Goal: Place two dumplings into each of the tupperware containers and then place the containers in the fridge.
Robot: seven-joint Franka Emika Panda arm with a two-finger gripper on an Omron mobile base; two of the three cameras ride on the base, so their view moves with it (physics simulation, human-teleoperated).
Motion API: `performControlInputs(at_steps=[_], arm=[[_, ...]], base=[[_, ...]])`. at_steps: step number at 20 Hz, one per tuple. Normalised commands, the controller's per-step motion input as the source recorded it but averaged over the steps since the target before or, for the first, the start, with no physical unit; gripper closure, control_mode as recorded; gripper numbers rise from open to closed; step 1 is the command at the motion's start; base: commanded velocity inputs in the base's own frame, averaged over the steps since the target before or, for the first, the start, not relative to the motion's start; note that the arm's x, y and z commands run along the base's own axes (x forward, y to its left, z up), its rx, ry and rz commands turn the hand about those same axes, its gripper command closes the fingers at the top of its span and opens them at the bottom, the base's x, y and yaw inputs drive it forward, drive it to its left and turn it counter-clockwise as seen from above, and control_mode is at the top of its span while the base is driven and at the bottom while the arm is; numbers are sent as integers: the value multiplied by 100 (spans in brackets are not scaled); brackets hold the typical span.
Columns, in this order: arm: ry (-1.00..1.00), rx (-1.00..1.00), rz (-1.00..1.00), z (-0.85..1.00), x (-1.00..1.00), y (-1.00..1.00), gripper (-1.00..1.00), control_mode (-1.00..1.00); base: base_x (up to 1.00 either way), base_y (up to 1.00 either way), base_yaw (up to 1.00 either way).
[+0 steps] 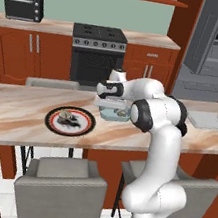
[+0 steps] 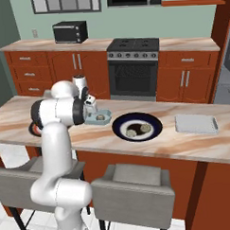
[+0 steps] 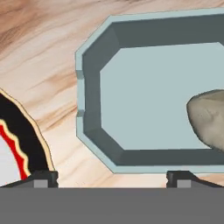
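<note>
1. You are at the marble counter [image 1: 21,126], and the fridge [image 1: 214,43] stands open well beyond its far end, past the pale blue tub that serves here as the landmark. Nothing is in it from the task yet, so that step is still far off.

2. The arm reaches over the pale blue tub [image 3: 157,100], with the gripper [image 3: 111,177] just above the tub's near rim. The jaws stand wide apart and hold nothing; from the hand view this reads as a drop just made.

3. The dark-blue plate [image 2: 118,128] sits just beside the blue tub, on the side towards the fridge. Two dumplings [image 2: 138,130] lie on its white centre.

4. The red-and-black-rimmed plate [image 1: 53,121] sits near the blue tub on the opposite side. It carries small lumps that look like more dumplings; how many you cannot tell.

5. The pale grey tub [image 2: 196,123] lies further along the counter, beyond the dark-blue plate, and looks empty.

6. Inside the blue tub you have one dumpling [image 3: 208,118] resting on the floor at one end. A second one cannot be made out.

7. You are filling the blue tub. Next, lift clear of the rim, swing to a plate, and close on one dumpling from above.
</note>
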Motion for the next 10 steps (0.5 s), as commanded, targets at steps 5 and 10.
performControlInputs(at_steps=[5, 10], arm=[[0, -2, 0, 15, -32, 92, -100, -100], [0, 0, 4, 19, -41, 44, -100, -100]], base=[[0, 0, 0], [0, 0, 0]])
